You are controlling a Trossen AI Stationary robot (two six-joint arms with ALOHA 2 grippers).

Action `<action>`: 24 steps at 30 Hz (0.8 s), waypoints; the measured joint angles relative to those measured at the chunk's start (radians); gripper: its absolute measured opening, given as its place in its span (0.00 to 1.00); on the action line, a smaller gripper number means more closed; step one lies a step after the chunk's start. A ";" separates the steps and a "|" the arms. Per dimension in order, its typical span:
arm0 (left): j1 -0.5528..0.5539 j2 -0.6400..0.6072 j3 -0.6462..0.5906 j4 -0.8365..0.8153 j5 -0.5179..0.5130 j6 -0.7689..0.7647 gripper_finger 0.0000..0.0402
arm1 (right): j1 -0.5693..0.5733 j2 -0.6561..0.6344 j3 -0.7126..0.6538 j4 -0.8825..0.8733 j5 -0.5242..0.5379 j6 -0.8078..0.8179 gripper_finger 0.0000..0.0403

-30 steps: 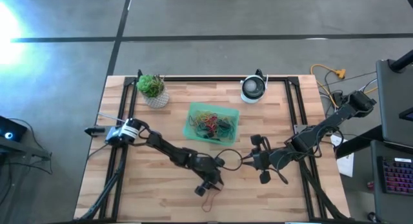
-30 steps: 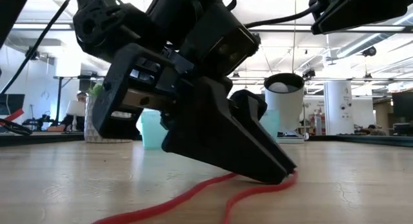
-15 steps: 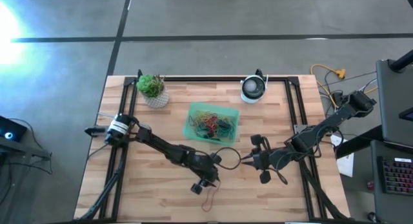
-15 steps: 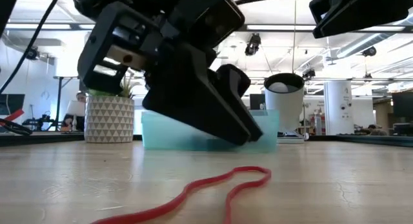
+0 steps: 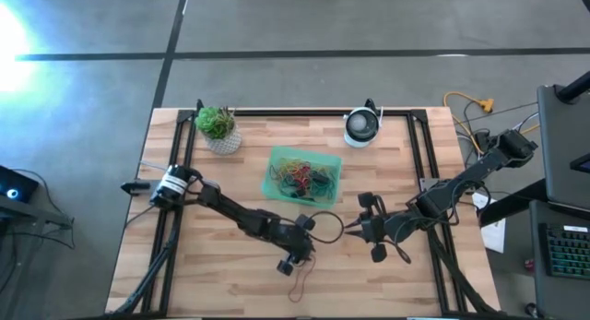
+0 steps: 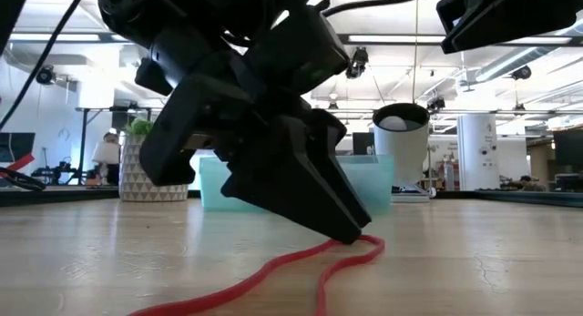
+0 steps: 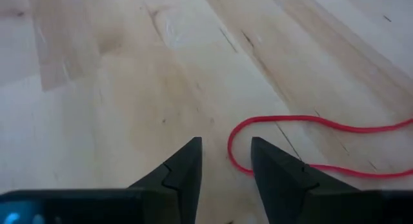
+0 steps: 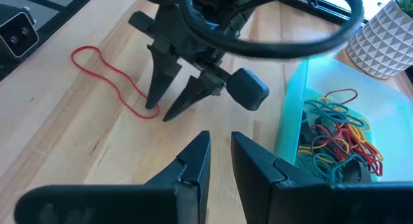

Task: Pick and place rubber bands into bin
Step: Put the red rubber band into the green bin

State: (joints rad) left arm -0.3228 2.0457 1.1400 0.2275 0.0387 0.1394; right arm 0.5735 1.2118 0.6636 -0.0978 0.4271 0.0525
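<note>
You get even bright overhead light, white glare on the floor at the high view's left edge, backlit near-black left pincer low, soft worktop shadows.

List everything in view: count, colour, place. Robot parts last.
red rubber band: one, red, flat on the wood near the table's front edge, one end between the left gripper's fingertips
rubber bands in bin: many, red, orange, yellow, green and dark, piled inside the bin
bin: one, translucent green, table centre
potted plant: one, green in a white patterned pot, back left corner
round device: one, white and dark, back edge right of centre
table: one, light wood with a black frame
left gripper: open, tips down at the red band's end
right gripper: slightly parted, empty, waiting right of the left gripper
</note>
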 joint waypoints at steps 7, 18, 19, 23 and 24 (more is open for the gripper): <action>0.005 0.000 0.002 -0.040 0.020 -0.076 0.29 | 0.000 0.000 0.000 0.000 0.000 -0.001 0.14; 0.005 -0.004 0.004 -0.102 0.045 -0.101 0.12 | 0.000 0.000 0.000 0.003 0.000 -0.002 0.14; 0.004 -0.004 0.003 -0.105 0.046 -0.100 0.07 | 0.000 0.000 0.000 0.003 0.000 -0.001 0.14; 0.004 -0.004 0.002 -0.106 0.048 -0.097 0.01 | 0.000 0.000 0.000 0.003 0.000 0.000 0.14; 0.004 -0.004 0.002 -0.106 0.048 -0.097 0.01 | 0.000 0.000 0.000 0.003 0.000 0.000 0.14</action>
State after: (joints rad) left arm -0.3187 2.0421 1.1419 0.1215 0.0868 0.0425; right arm 0.5735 1.2118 0.6636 -0.0946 0.4274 0.0528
